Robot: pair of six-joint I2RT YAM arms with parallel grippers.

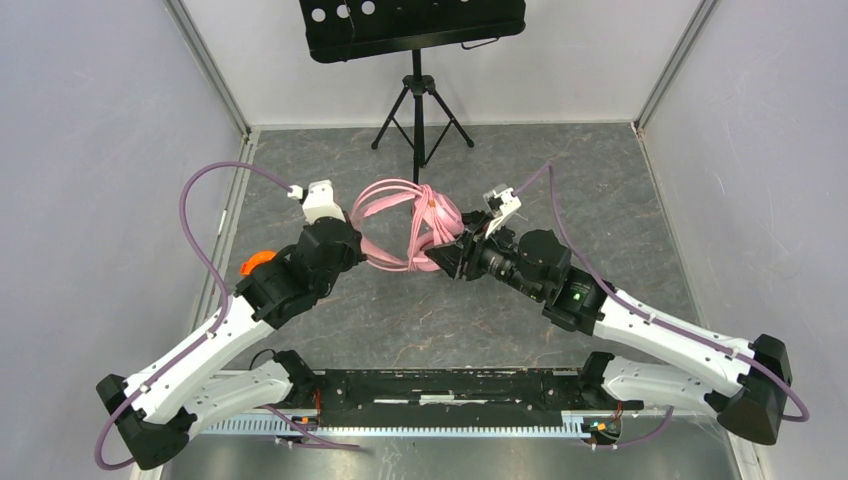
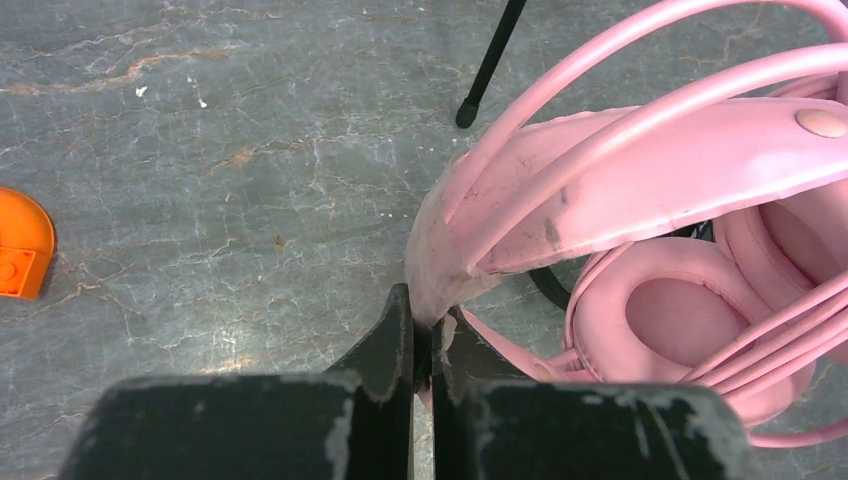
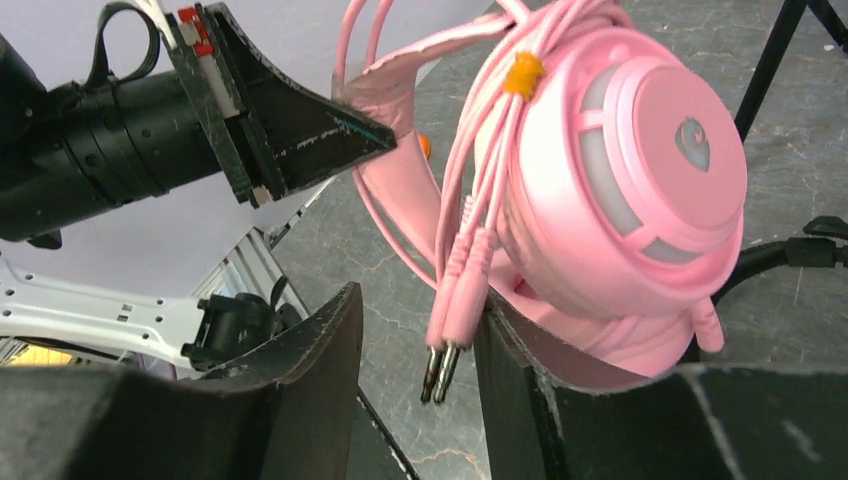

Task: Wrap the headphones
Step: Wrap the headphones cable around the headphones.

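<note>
The pink headphones (image 1: 412,225) are held off the floor in the middle, with the pink cable looped in several turns over headband and cups. My left gripper (image 2: 430,325) is shut on the worn end of the pink headband (image 2: 450,265); it also shows in the top view (image 1: 362,248). My right gripper (image 3: 415,305) is open, close under a pink cup (image 3: 640,170). The cable's two pink plugs (image 3: 450,335) hang between its fingers without being pinched. A yellow tie (image 3: 522,72) sits on the cable. The black headphones are partly in view.
A black tripod music stand (image 1: 415,35) stands at the back; one leg (image 2: 488,65) reaches near the headphones and another shows in the right wrist view (image 3: 775,55). An orange object (image 1: 258,263) lies by the left arm. Grey walls enclose both sides.
</note>
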